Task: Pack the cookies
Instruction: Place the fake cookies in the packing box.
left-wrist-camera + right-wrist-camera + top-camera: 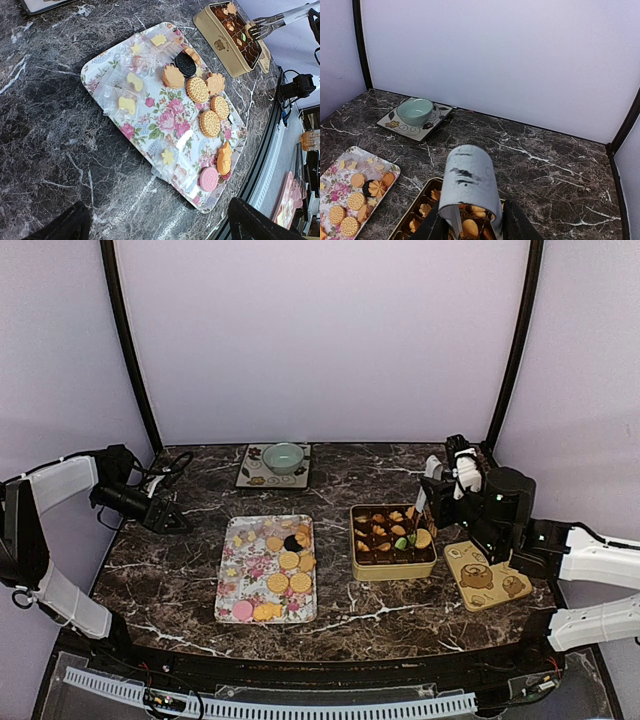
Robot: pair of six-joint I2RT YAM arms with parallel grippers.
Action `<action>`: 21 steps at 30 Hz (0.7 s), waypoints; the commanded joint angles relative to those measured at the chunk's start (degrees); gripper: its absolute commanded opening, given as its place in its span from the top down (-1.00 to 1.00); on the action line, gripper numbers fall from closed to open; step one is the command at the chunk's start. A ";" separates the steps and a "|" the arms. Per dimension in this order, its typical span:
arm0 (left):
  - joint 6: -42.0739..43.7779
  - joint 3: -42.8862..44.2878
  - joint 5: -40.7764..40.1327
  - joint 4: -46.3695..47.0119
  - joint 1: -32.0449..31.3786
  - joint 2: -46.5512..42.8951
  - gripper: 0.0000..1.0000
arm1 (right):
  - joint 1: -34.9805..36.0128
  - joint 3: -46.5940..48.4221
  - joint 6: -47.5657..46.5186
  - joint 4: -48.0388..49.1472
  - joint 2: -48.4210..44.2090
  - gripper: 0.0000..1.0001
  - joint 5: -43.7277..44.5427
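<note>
Golden-orange, pink and dark cookies [209, 123]; rose-print tray [161, 119]; white-veined black marble table [50, 125]; pale green bowl [415, 111].

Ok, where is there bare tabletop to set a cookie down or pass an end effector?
Bare marble: the broad patch left of the floral tray, the back corner behind the tin, right of the bowl's plate, and the near strip before tray and tin. Crowded: the narrow tray-tin gap and the tin's right side, where its lid lies.
</note>
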 commanded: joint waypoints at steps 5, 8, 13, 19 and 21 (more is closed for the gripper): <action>0.49 0.54 0.82 -0.92 -0.10 -0.54 -0.97 | -0.29 1.40 1.10 1.08 -1.73 0.30 -1.45; 0.44 0.52 0.75 -0.84 -0.09 -0.50 -0.97 | -0.29 1.68 0.38 0.91 -1.64 0.31 -0.46; 0.25 0.42 0.80 -0.88 -0.14 -0.58 -0.97 | -1.28 2.76 -1.09 0.00 -1.28 0.31 0.64; 0.34 0.37 0.88 -0.83 -0.15 -0.58 -0.97 | -2.86 2.26 -0.31 0.30 -1.44 0.31 -0.77; 0.34 0.40 0.89 -0.94 -0.09 -0.58 -0.97 | -3.21 1.97 0.06 0.62 -1.52 0.31 -1.27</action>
